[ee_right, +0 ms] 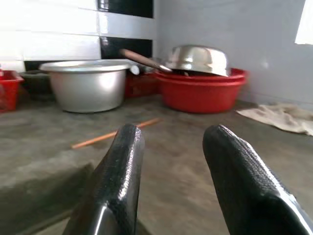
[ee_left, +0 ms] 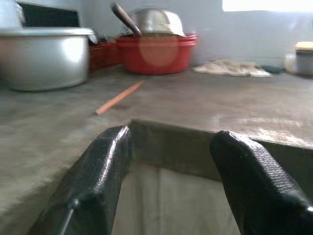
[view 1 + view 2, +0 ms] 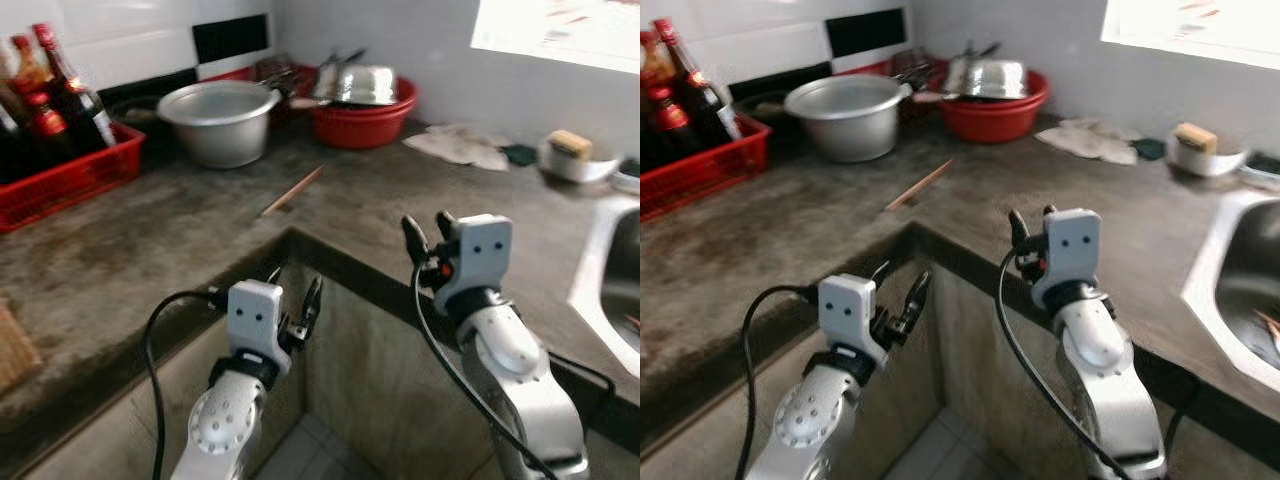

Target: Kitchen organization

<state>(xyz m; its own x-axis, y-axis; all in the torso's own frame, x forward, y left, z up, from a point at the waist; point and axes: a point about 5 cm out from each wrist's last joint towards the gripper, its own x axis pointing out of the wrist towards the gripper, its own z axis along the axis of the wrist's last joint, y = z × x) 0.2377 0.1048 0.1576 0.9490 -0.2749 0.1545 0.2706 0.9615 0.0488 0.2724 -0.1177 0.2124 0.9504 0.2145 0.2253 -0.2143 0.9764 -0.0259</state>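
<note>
barely begun, judging by the layout: thin orange-brown wooden stick (image 3: 293, 191) lying loose on the grey stone tabletop (image 3: 150, 250), near the round aluminium pot (image 3: 218, 120). left gripper (image 3: 296, 300) and right gripper (image 3: 428, 235) both spread open, holding nothing, short of the stick.

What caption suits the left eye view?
Both open hands, left hand and right hand, hover before a chopstick on the counter.

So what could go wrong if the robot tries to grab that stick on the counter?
The stick is thin and lies flat on the counter, so an open claw might just push it along. The left claw sits low by the counter's edge and could bump it if lowered. The big metal pot stands close behind the stick and could get knocked.
</note>
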